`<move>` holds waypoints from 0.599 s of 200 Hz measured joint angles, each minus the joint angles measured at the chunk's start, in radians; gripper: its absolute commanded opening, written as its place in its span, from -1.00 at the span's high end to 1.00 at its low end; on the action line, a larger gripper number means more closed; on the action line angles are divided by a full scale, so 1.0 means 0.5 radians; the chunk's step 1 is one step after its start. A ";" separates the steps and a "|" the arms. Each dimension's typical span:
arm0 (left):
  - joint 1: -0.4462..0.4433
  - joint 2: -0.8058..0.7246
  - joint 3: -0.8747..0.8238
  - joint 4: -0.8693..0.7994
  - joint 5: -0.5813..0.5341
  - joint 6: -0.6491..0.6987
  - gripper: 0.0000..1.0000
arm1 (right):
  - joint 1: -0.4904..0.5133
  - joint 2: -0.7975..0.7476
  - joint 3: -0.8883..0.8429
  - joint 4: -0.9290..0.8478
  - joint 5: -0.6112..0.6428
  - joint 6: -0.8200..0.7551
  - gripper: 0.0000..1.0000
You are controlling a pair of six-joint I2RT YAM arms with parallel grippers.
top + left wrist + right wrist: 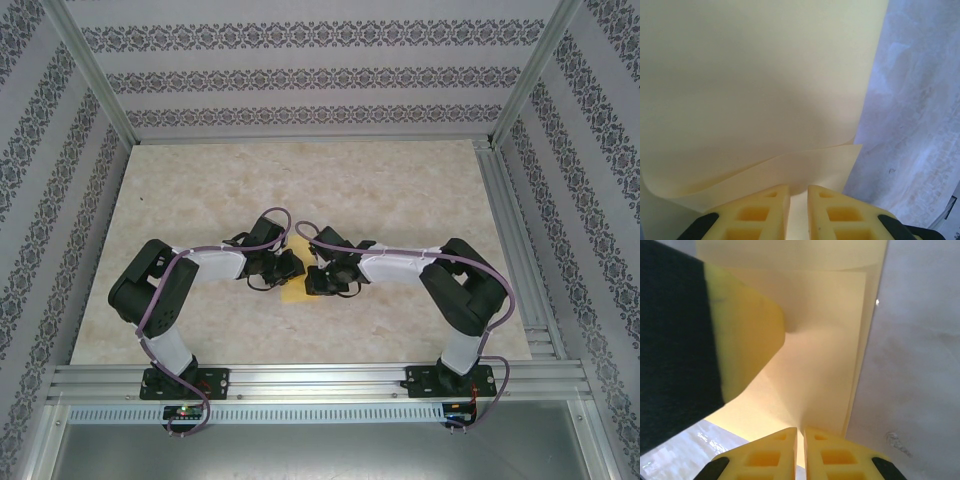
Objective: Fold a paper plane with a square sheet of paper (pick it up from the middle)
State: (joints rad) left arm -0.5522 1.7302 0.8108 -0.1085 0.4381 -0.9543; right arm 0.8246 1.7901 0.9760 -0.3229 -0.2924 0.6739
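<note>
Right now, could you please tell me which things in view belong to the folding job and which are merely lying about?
Job: sheet of paper, left end effector, right end effector, both pinching it.
Just surroundings: table, aluminium frame, patterned walls.

Yellow-orange square sheet of paper point(296, 294), bent over itself, two layers overlapping, middle of the table point(400, 180)

Near the middle of the table point(330, 180), the square sheet of paper point(297, 294) sat between the left gripper point(283, 270) on its left and the right gripper point(322, 280) on its right, both touching it.
</note>
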 measured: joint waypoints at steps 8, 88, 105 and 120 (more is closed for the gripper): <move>0.000 0.000 0.000 0.000 0.000 0.000 0.62 | 0.000 0.005 0.000 0.000 0.001 -0.001 0.74; 0.000 0.002 0.001 -0.002 0.000 0.001 0.62 | 0.000 0.004 0.019 -0.104 0.040 -0.061 0.74; 0.000 0.002 0.001 -0.002 0.000 0.001 0.62 | 0.001 -0.009 0.023 -0.134 0.045 -0.082 0.73; 0.000 0.002 0.002 -0.004 0.000 0.003 0.62 | 0.001 -0.026 0.026 -0.150 0.043 -0.089 0.72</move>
State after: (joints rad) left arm -0.5522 1.7309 0.8120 -0.1104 0.4381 -0.9527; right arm 0.8249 1.7771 0.9890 -0.3977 -0.2707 0.6292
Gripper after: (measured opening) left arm 0.191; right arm 0.135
